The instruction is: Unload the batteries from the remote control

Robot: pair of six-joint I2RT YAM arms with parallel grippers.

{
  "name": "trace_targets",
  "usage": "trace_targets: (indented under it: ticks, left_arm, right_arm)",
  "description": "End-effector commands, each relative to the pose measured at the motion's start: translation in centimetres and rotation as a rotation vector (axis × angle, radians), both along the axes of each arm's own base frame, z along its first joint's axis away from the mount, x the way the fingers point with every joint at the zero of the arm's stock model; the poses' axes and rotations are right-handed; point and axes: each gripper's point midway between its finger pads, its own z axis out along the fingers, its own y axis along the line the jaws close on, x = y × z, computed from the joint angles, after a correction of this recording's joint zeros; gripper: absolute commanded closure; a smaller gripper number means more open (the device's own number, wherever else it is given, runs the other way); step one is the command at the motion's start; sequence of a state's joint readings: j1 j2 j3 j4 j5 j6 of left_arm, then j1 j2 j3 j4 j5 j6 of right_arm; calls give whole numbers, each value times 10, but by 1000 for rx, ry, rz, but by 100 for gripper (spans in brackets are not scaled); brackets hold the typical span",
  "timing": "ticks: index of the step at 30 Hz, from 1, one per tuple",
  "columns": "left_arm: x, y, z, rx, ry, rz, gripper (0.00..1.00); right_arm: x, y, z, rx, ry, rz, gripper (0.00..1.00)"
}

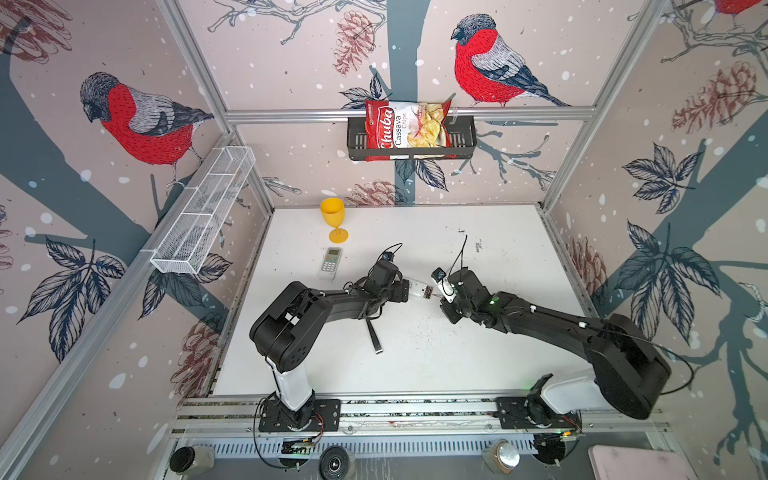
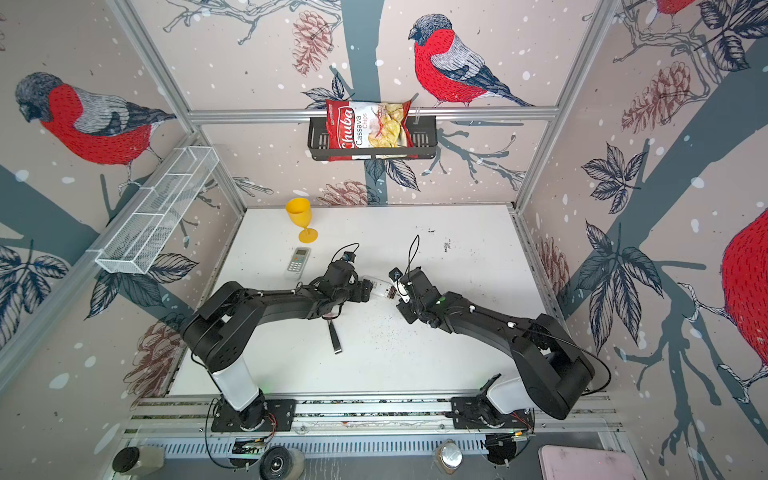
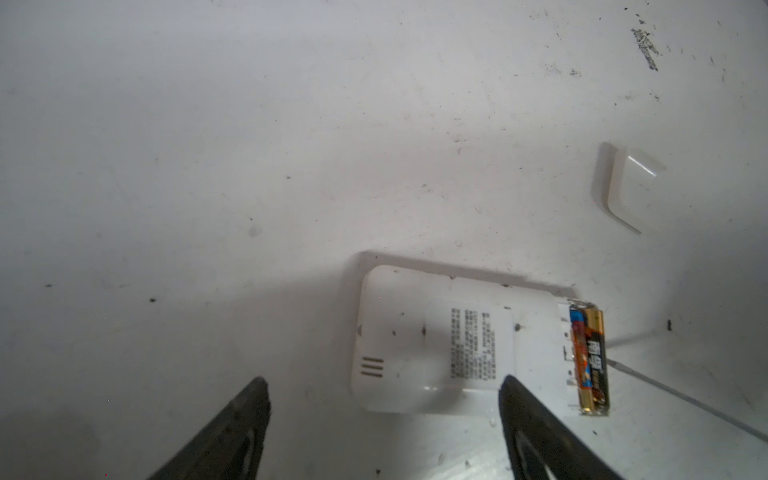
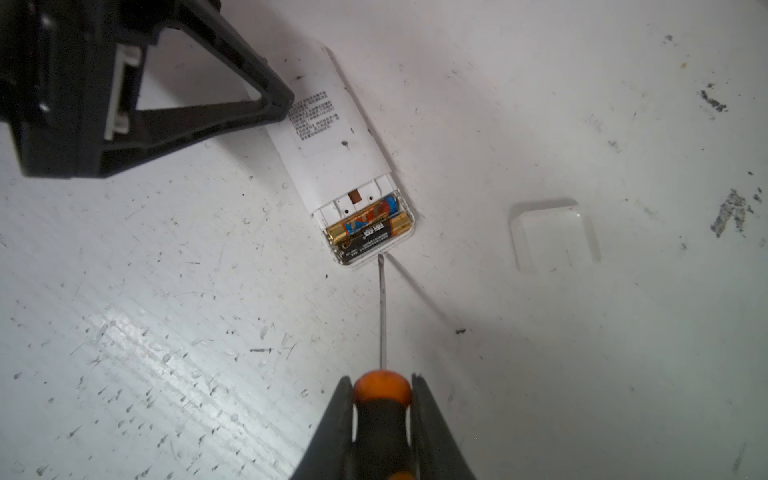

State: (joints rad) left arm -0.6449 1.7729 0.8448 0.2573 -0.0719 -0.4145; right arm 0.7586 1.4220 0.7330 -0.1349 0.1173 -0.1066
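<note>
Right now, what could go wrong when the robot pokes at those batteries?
1. The open left gripper isn't clamping the white plastic remote, so a push might slide it.
2. The orange-and-black screwdriver in the shut right gripper has its thin tip at the remote's edge; it could slip off.
3. The two dark gold-ended batteries might pop out and roll.

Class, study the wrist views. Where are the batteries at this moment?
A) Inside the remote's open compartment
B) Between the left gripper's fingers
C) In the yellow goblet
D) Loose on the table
A: two batteries lie side by side in the open end of the remote control. Its cover lies apart from it, and the right gripper holds a screwdriver with its tip at the compartment's edge.
</note>
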Motion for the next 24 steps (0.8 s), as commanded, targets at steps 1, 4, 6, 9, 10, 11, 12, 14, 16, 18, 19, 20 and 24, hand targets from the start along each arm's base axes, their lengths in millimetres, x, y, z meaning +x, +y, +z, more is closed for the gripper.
trace_targets:
  ticks: [1, 4, 6, 9, 10, 11, 12, 14, 16, 18, 19, 20, 24]
  left_arm:
    - [4, -3, 4, -15, -19, -6, 15]
    - [4, -5, 3, -20, -15, -11, 16]
    - [4, -6, 2, -23, -12, -13, 17]
    - [4, -7, 0, -22, -8, -15, 18]
    - [4, -7, 0, -22, -9, -14, 18]
    - [4, -7, 0, -23, -9, -14, 18]
    - [4, -6, 0, -23, -8, -13, 18]
    - [4, -6, 2, -23, -12, -13, 18]
    - [3, -6, 1, -21, -10, -12, 18]
    - [4, -6, 2, -23, -15, -10, 18]
    - [3, -5, 0, -22, -12, -10, 18]
    - [3, -5, 0, -23, -11, -10, 18]
    - [2, -5, -2, -26, -7, -10, 19]
  right_arm:
    - [4, 7, 5, 24, -15, 19, 100]
    - [3, 9, 7, 36, -16, 29, 100]
    - [2, 10, 9, 45, -20, 35, 100]
    - [3, 8, 12, 45, -31, 26, 100]
    - [4, 8, 14, 45, -34, 20, 100]
    - [4, 8, 15, 45, -35, 19, 100]
    - [4, 7, 16, 45, -36, 17, 100]
    - [4, 8, 19, 54, -41, 19, 100]
    - [3, 8, 20, 61, -43, 24, 100]
    - [2, 8, 18, 58, -38, 25, 100]
    - [2, 8, 16, 55, -33, 23, 100]
    - [1, 8, 14, 53, -28, 26, 100]
    - [1, 9, 8, 47, -13, 28, 100]
